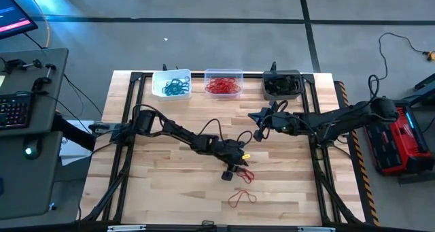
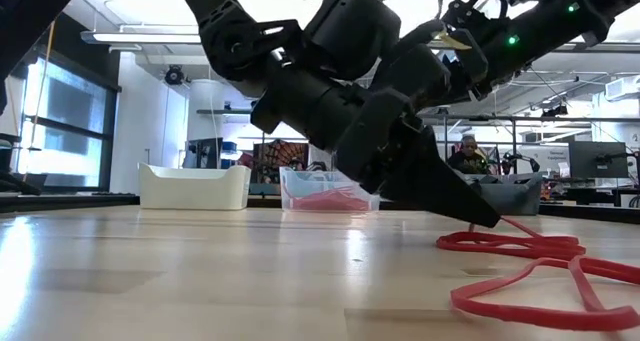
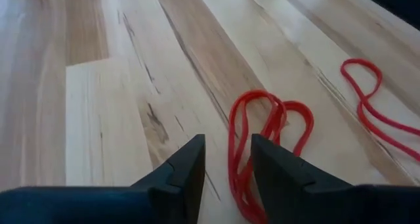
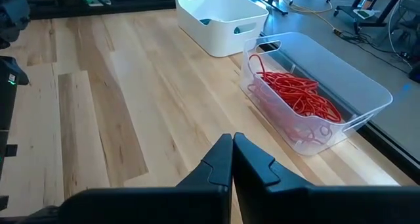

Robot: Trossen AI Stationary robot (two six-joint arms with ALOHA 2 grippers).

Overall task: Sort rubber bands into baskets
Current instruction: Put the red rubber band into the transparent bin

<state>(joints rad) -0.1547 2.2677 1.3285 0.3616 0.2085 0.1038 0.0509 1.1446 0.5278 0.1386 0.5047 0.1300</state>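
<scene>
- Centrally on the pale wooden plank table (image 1: 170, 191), the left gripper (image 3: 228, 168) is seen lowered to the surface, its two dark fingers (image 3: 187, 175) spread apart with a doubled red rubber band (image 3: 262, 138) lying between and just ahead of them; nothing is pinched.
- From the low view, the left gripper (image 2: 440, 196) is shown tilted down with its tip at the table, touching or just beside the red band (image 2: 510, 246).
- A second loose red rubber band (image 1: 242, 198) is seen nearer the table's front edge, apart from the gripper.
- Three small rectangular plastic baskets are lined up along the far edge: a white basket (image 1: 171, 75) holding teal rubber bands (image 1: 176, 88), a clear basket (image 1: 224, 74) holding red rubber bands (image 1: 223, 86), and a dark grey basket (image 1: 282, 76) holding dark bands (image 1: 281, 87).
- Right of centre, the right gripper (image 1: 260, 133) is held above the table, short of the baskets; its fingers (image 4: 259, 165) are pressed together and empty, pointing towards the clear basket (image 4: 367, 92) and the white one (image 4: 223, 37).
- A person (image 2: 466, 153) is seen in the room beyond the table.
</scene>
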